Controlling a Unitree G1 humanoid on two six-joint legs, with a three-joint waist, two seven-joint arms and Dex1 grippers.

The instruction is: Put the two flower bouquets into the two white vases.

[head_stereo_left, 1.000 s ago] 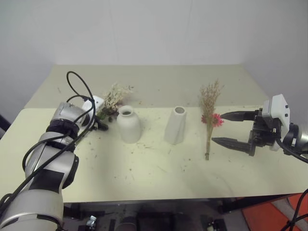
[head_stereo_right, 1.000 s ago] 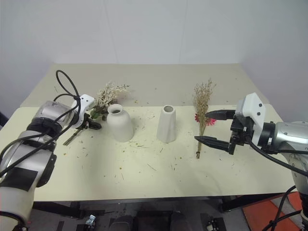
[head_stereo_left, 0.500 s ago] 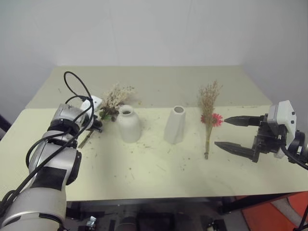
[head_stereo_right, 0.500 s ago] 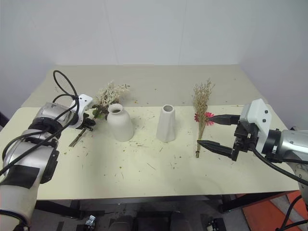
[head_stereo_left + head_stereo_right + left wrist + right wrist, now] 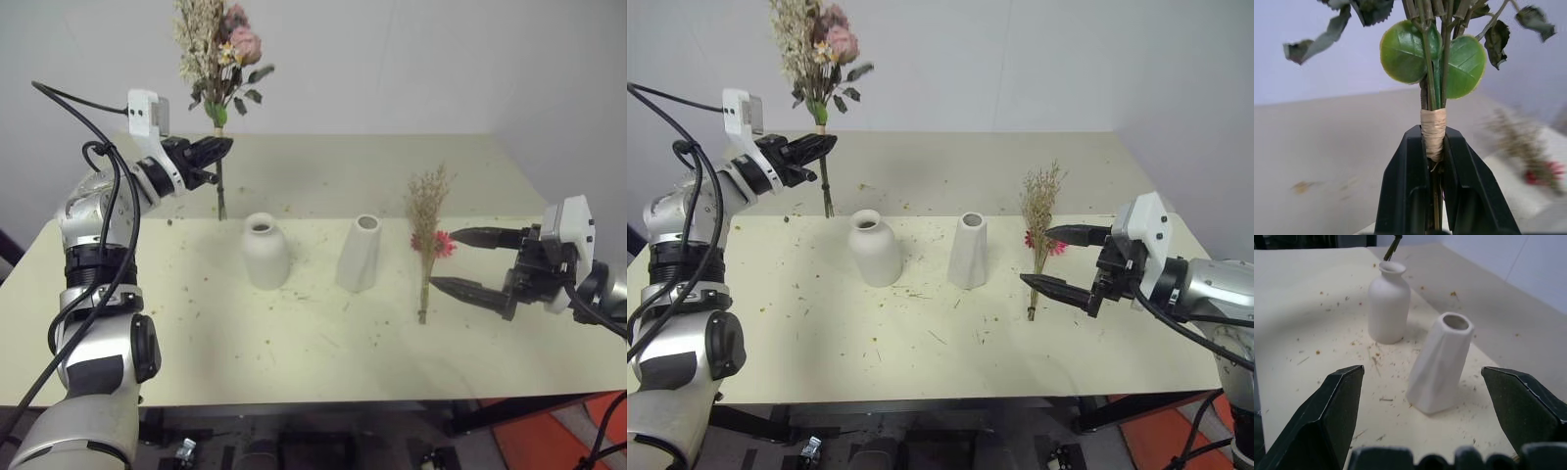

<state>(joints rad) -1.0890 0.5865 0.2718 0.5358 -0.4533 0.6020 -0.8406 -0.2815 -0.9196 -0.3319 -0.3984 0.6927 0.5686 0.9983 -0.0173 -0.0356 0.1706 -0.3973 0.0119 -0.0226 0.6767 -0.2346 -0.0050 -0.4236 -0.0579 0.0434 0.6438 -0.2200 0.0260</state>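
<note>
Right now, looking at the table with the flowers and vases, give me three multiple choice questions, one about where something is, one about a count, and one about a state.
1. Where is the slimmer bouquet with the red-pink daisies?
A. Lying on the table just off the right gripper's fingertips
B. Standing in the squat vase
C. Held up in the left gripper

2. How many white vases stand on the table?
A. One
B. Two
C. Three

3. What state is the left gripper in?
A. Open and empty
B. Shut on the fuller bouquet
C. Resting on the table

Answers:
1 A: it lies flat in front of the open right gripper.
2 B: the squat vase and the taller vase, both empty.
3 B: its fingers clamp the stems of the fuller bouquet, held upright above the table.
</note>
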